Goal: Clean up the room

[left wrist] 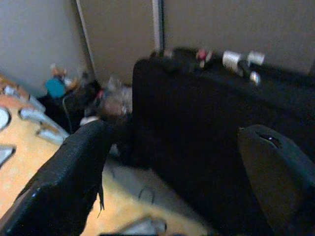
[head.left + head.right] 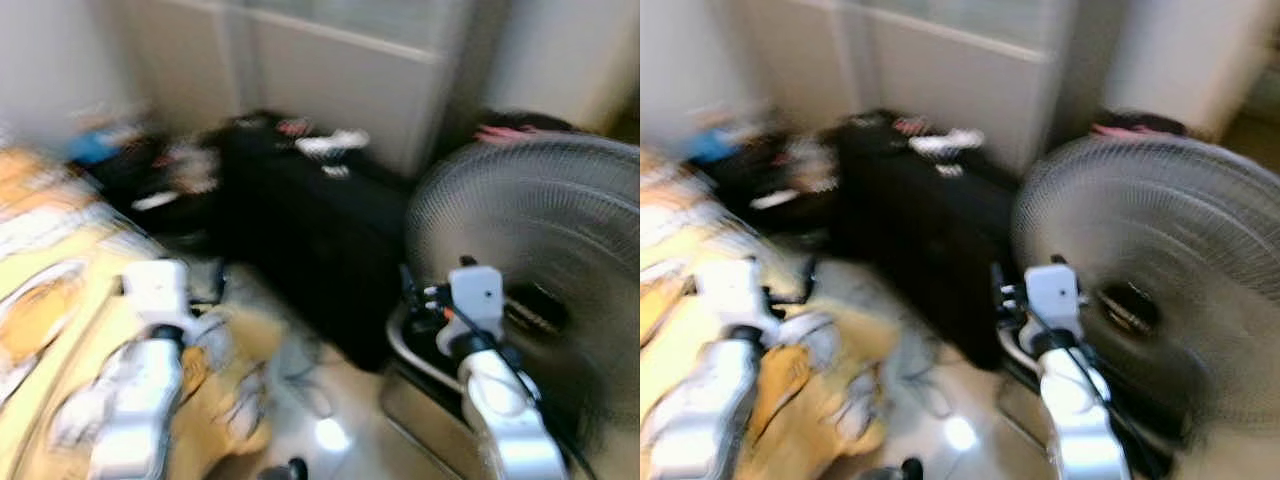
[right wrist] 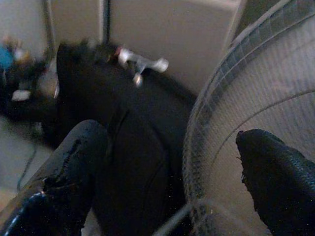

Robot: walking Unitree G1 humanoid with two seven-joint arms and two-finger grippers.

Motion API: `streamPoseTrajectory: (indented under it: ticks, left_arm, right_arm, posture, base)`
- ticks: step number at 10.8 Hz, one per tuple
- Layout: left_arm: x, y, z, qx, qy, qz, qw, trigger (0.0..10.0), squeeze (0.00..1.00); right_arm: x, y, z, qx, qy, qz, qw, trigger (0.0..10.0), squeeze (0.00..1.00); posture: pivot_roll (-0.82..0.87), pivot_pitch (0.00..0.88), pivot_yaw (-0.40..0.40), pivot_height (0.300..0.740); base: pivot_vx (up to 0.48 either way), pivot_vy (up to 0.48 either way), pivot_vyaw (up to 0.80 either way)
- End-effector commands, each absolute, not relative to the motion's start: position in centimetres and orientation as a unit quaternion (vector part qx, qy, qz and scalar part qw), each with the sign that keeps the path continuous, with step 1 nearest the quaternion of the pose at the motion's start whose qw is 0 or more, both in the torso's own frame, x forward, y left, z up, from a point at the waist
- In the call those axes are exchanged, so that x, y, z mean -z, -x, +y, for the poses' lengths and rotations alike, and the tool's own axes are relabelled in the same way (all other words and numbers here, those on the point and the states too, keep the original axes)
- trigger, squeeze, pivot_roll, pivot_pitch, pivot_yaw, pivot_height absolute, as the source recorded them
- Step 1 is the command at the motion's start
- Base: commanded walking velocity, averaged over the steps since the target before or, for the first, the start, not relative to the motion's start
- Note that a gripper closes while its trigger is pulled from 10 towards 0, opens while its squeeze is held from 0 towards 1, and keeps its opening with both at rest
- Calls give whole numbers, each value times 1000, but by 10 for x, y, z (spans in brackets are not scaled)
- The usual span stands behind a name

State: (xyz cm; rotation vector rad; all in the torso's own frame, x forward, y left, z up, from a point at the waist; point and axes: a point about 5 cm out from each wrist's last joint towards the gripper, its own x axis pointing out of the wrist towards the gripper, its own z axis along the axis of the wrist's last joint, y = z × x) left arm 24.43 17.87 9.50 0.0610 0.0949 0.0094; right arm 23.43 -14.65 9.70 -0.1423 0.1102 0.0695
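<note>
The head views are blurred. My left arm (image 2: 140, 390) reaches forward over a yellow patterned blanket (image 2: 60, 300). In its wrist view the left gripper (image 1: 174, 132) is open, with nothing between the fingers, and faces a black suitcase (image 1: 206, 128). Small white and red items (image 2: 335, 145) lie on top of the suitcase (image 2: 310, 230). My right arm (image 2: 500, 400) is raised beside a large grey fan (image 2: 540, 260). The right gripper (image 3: 170, 135) is open and holds nothing; the fan's grille (image 3: 256, 93) is close to one finger.
A heap of dark clutter (image 2: 150, 170) with a blue object (image 1: 55, 87) fills the back left corner by the wall. A thin cable (image 2: 300, 380) lies on the shiny floor (image 2: 330, 435) between blanket and suitcase. Pale cabinet doors (image 2: 340, 60) stand behind.
</note>
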Motion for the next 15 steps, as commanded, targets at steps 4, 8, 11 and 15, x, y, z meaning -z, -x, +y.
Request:
streamPoseTrajectory:
  ticks: [4, 8, 11, 15]
  left_arm:
    - [-88, -247, 151, 36, -20, 75, 996, 10000, 0]
    - [-90, -253, 156, 39, -43, 87, 994, 10000, 0]
    - [-91, -266, 160, 34, -58, 85, 994, 10000, 0]
    - [-100, -278, 158, 23, -42, 67, 997, 10000, 0]
  right_arm:
    - [-96, -230, -176, 23, 57, 94, 994, 10000, 1000]
    - [-85, -238, -179, 58, 27, 125, 990, 10000, 1000]
    - [-92, -254, -167, 40, 50, 96, 993, 10000, 0]
    - [-101, -261, -159, 6, 34, 70, 997, 10000, 0]
  posture:
    - [-131, 0, 12, 740]
    - [-130, 0, 28, 740]
    - [-120, 0, 34, 740]
    - [-108, 0, 9, 740]
  base:
    - [0, 0, 800]
    - [0, 157, 400]
    - [0, 384, 0]
    - [0, 424, 400]
